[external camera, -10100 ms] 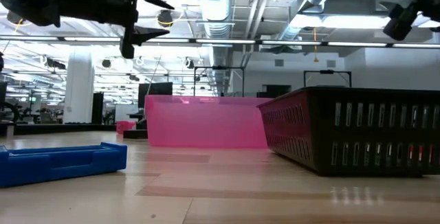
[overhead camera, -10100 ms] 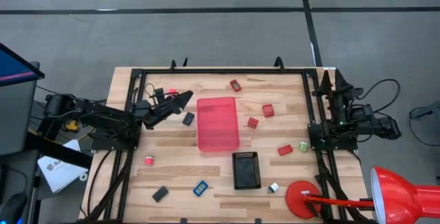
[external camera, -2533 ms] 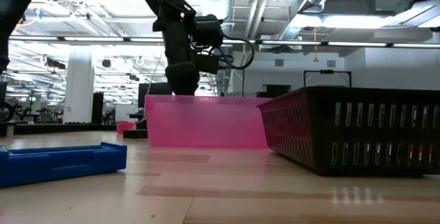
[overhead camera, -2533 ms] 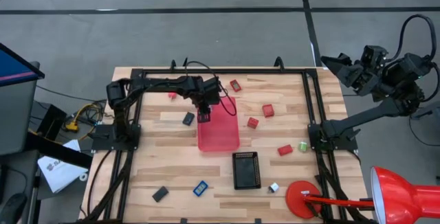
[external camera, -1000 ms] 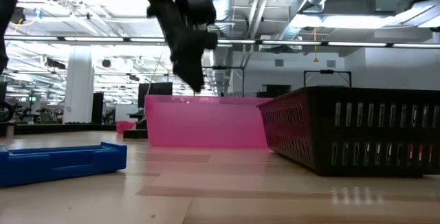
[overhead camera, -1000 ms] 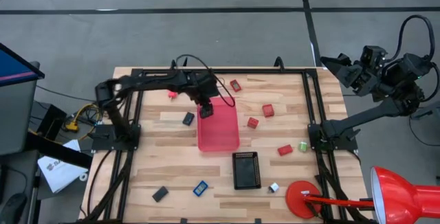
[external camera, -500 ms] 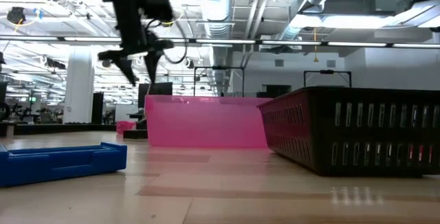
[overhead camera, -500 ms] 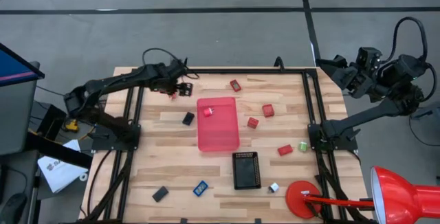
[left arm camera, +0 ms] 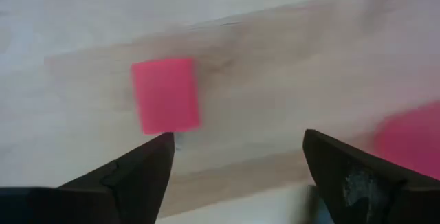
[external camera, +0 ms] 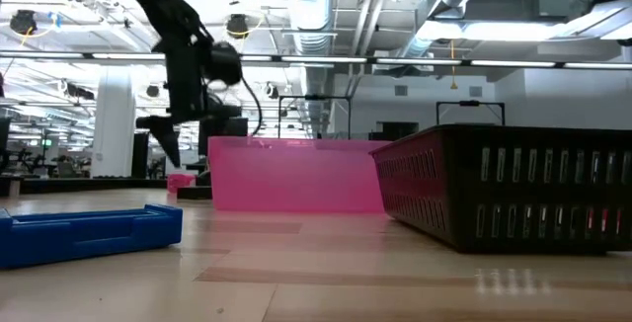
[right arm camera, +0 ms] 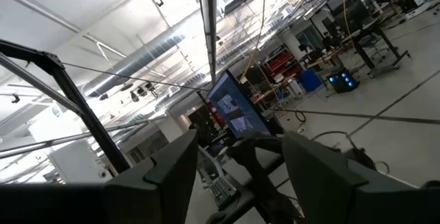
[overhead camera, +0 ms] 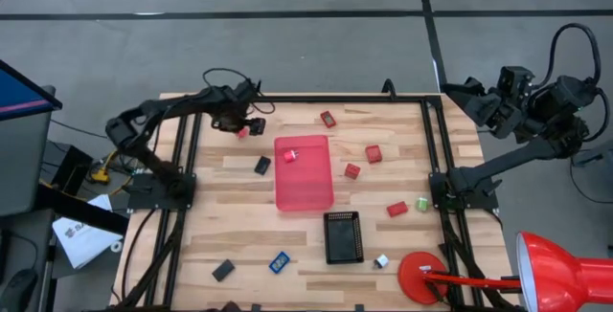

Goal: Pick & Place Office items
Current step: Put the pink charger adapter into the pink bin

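Bare wooden bench (overhead camera: 383,125) lies open around the small flat red block (left arm camera: 166,95) at the far left corner. The flat pink-red rectangular plastic tray (overhead camera: 304,172) and black grid-patterned square tray (overhead camera: 343,236) block the middle.

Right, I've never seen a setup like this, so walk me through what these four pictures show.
It is a robot with two dark arms at a wooden table. One camera looks straight down, one sits at table height, and one rides on each wrist. The left pincer, open and empty, hovers over a small pink-red block near the table's far edge. The right pincer waits, raised beyond the table. Small office items lie scattered around a pink tray, which holds one red piece, and a black grid tray.
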Robot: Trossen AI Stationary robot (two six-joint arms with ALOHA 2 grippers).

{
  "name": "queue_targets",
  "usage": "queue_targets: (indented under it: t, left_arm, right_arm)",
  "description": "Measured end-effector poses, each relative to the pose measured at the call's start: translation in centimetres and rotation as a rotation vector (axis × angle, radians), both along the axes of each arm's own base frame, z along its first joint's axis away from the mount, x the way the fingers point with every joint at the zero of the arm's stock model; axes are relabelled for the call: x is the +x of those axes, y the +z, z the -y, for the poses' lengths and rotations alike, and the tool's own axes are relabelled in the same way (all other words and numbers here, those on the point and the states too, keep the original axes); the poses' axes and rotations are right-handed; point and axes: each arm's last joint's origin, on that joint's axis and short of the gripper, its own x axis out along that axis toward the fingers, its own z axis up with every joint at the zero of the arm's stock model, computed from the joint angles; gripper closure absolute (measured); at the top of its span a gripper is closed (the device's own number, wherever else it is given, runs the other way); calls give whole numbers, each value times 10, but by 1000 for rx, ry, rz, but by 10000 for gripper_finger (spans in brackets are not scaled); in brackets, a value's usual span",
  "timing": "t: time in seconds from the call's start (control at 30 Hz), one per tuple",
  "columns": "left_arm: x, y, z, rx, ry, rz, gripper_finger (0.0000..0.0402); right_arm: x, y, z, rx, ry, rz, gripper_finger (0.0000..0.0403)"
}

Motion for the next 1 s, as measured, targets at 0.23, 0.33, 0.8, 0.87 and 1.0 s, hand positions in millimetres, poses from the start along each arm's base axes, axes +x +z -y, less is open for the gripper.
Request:
queue_targets:
  t: [0.23,0.33,0.8,0.87,1.0]
  left_arm:
    - [5,-10,-7,52,6,-30,83]
    - [4,-2,-8,99,21,-4,84]
    - [-15,-3,-26,108,71,-26,84]
    - [-14,-8,-27,96,61,-42,84]
    - [-11,-21,-31,72,61,-64,84]
  right_arm:
    - [1,2,0,7,-3,18,195]
    - [1,2,0,8,-3,20,195]
    - [12,1,-3,1,-7,-6,195]
    - [14,1,-4,0,-7,-9,195]
    - [17,1,-5,-6,-9,-7,195]
